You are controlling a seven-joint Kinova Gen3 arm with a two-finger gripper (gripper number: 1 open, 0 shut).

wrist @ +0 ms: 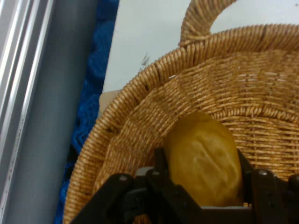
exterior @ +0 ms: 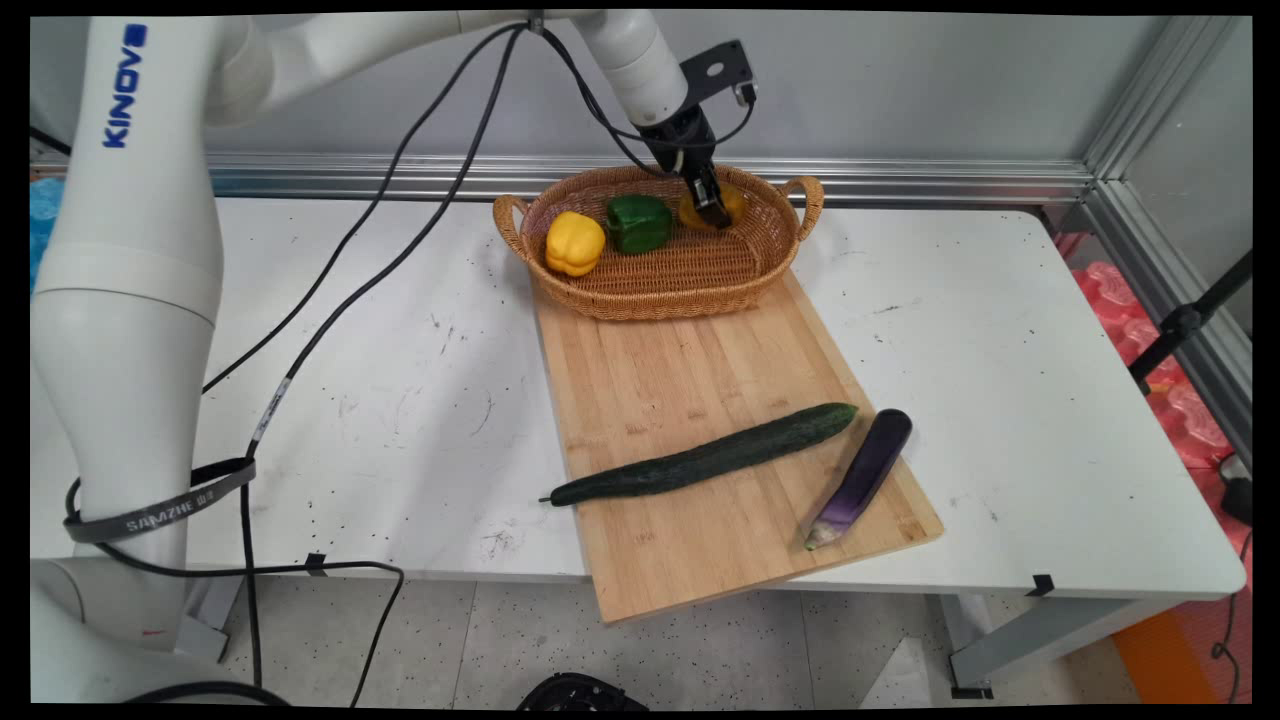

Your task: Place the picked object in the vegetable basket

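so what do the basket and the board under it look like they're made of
Basket: woven wicker or rattan, tan and matte, going by the coiled strands and looped handles. Cutting board: pale wood, possibly bamboo, smooth, with lengthwise strips and grain showing. The gripper is inside the basket.

Main view: taken from a fixed camera above the near side of the tabletop (exterior: 1000, 330), angled down and across it toward the back wall; the whole top is framed, with a strip of floor seen below the near edge. Hand view: taken from the camera on the hand, aimed along the gripper (wrist: 201, 186), very close; the black fingers (wrist: 161, 163) are seen rising from the bottom edge. The wicker basket (exterior: 700, 290) at the far side is shared by both views: small and distant in the main view, while its rim (wrist: 140, 88) and one handle (wrist: 201, 18) fill the hand view, with the orange-yellow vegetable (wrist: 203, 163) seen between the fingers.
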